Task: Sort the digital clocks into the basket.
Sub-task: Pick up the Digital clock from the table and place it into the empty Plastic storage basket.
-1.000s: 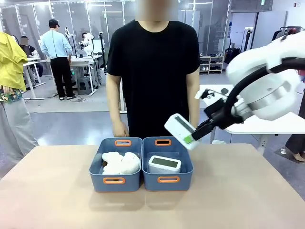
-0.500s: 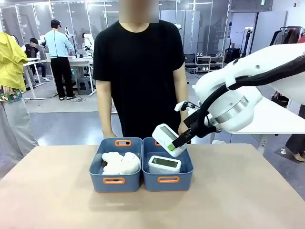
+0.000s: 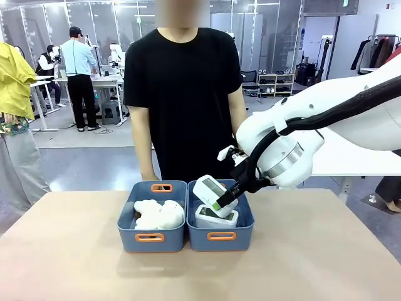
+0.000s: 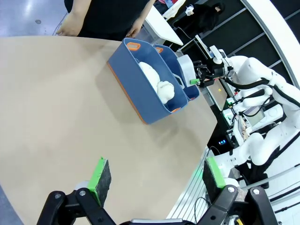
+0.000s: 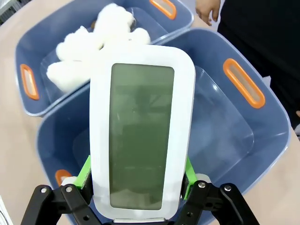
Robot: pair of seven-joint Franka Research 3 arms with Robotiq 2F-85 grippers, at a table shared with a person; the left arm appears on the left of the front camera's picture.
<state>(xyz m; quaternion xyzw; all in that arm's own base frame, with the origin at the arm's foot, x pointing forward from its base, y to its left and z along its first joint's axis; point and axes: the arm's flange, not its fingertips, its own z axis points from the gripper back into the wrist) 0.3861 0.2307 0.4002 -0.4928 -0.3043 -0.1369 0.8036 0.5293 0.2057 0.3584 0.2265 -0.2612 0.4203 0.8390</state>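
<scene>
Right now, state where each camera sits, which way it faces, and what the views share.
Front: fixed on the robot's side, facing the person across the table; right arm carries a digital clock over the right basket.
Left wrist: along the open left gripper over bare table, baskets beyond.
Right wrist: looks down past the right gripper, shut on the clock, into that basket.
Shared: both baskets, soft toys.

Robotics lab: open hall, glass partitions [image 3: 37, 31], rows of workbenches [image 3: 103, 81], shelving [image 3: 276, 84], people [image 3: 78, 75] at stations.

Grey floor [image 3: 94, 163], glass partitions [image 3: 37, 28]
</scene>
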